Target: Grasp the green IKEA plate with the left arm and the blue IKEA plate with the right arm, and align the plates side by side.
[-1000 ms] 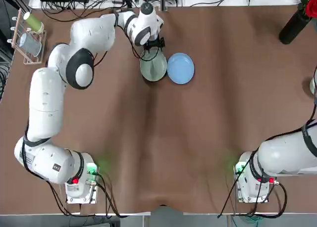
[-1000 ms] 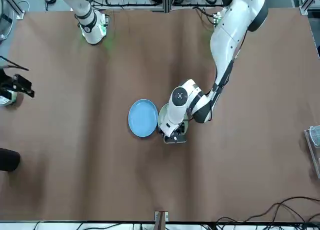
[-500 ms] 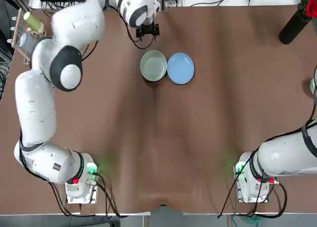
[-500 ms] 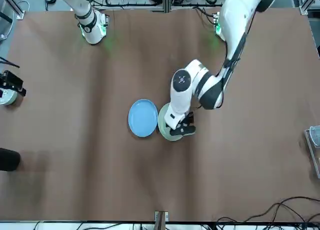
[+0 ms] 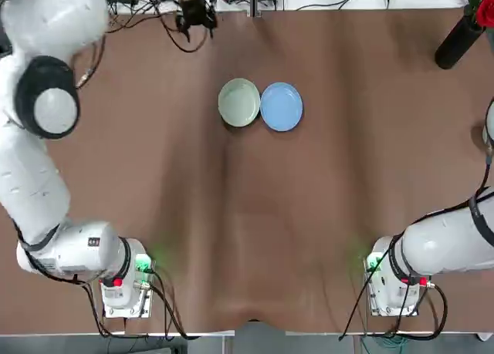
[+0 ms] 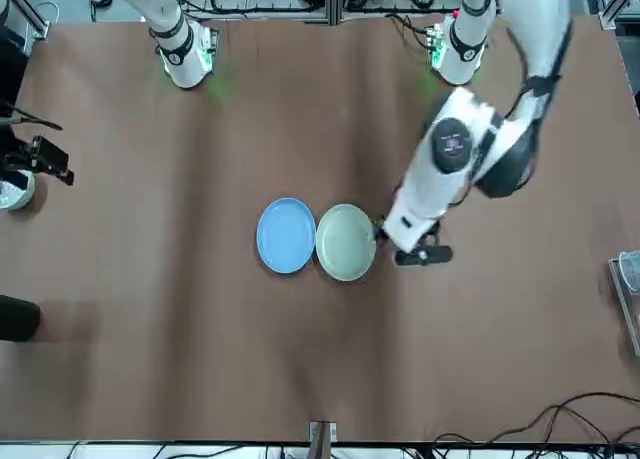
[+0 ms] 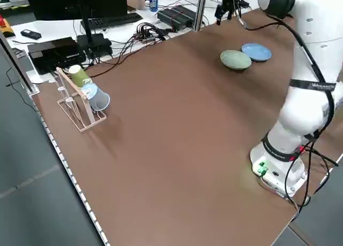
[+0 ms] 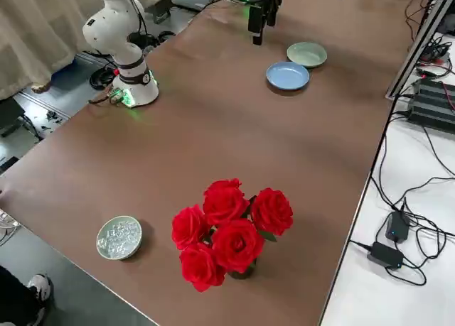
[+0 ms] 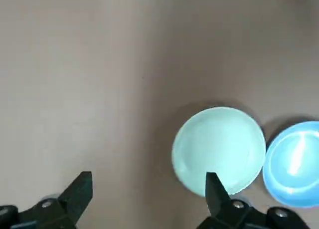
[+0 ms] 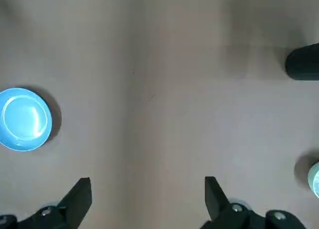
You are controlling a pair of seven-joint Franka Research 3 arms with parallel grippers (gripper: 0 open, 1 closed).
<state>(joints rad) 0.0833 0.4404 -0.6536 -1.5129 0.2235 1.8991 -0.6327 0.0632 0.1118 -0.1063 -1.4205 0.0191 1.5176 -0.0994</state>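
With the blue plate [image 5: 281, 107] sitting just right of the green plate [image 5: 238, 102], rims about touching, the left gripper [image 9: 149, 199], fingers spread and empty, is hovering to the green plate's left, best lifting clear without grazing it, while the right gripper [image 10: 148, 201] is idling, spread, well to its right.

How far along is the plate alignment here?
Done, by the look of it: the green plate and blue plate lie side by side. In hand: nothing; the left gripper and right gripper are open and empty, off the plates. Left: probably only parking the arms.
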